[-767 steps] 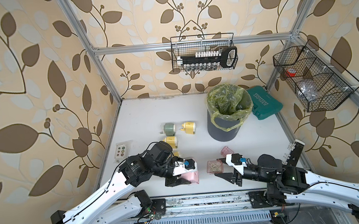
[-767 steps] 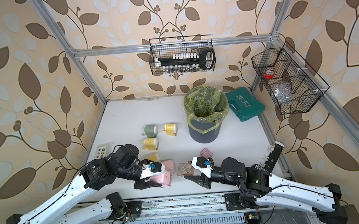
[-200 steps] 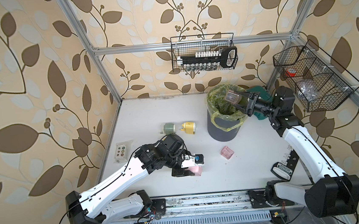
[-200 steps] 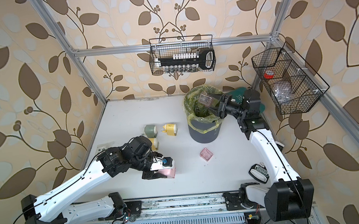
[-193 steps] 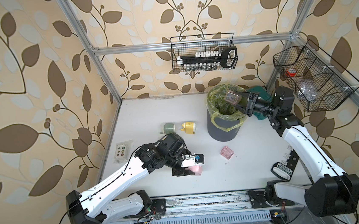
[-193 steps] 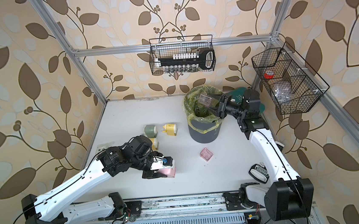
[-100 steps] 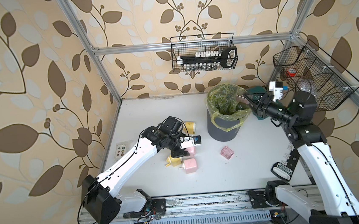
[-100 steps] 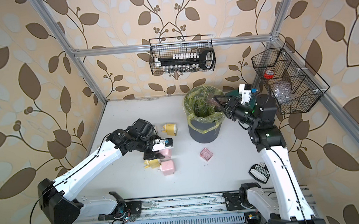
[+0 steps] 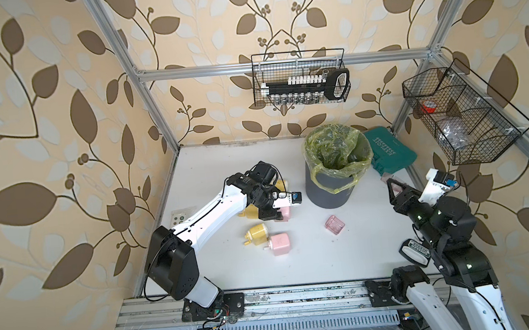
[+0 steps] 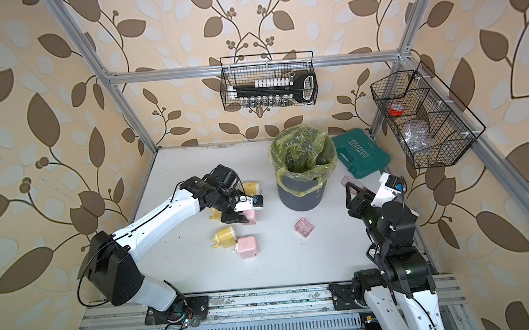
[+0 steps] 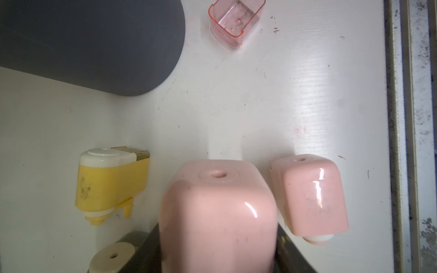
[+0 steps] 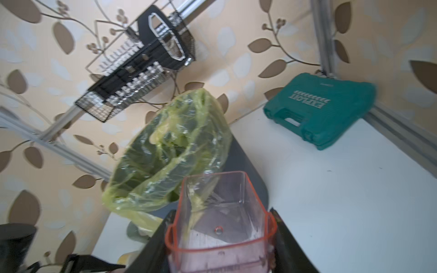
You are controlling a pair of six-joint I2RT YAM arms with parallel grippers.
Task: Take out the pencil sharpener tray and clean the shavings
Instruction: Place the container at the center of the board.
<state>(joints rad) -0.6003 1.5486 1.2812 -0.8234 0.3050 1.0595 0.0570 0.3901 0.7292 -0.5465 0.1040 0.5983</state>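
My left gripper point(image 9: 275, 209) point(image 11: 217, 255) is shut on a pink pencil sharpener point(image 9: 285, 212) point(image 10: 250, 216) point(image 11: 217, 208), holding it just above the middle of the table, left of the bin. My right gripper point(image 9: 395, 191) point(image 12: 220, 250) is shut on a clear pink tray point(image 12: 220, 212) point(image 10: 351, 186), raised to the right of the bin and tilted. The tray's inside looks bare apart from a few specks; the shavings are out of view. A second clear pink tray point(image 9: 334, 225) point(image 10: 304, 227) point(image 11: 236, 21) lies open on the table in front of the bin.
A grey bin point(image 9: 327, 193) point(image 10: 299, 198) lined with a green bag stands at the back middle, a teal case point(image 9: 391, 153) beside it. A yellow sharpener point(image 9: 256, 234) and a pink one point(image 9: 280, 243) lie near the front; more yellow ones sit under my left arm. Wire baskets hang on the walls.
The right gripper has drawn back from over the bin toward the front right, still holding the tray. The left gripper left the table's front for the middle; a pink sharpener now lies at the front.
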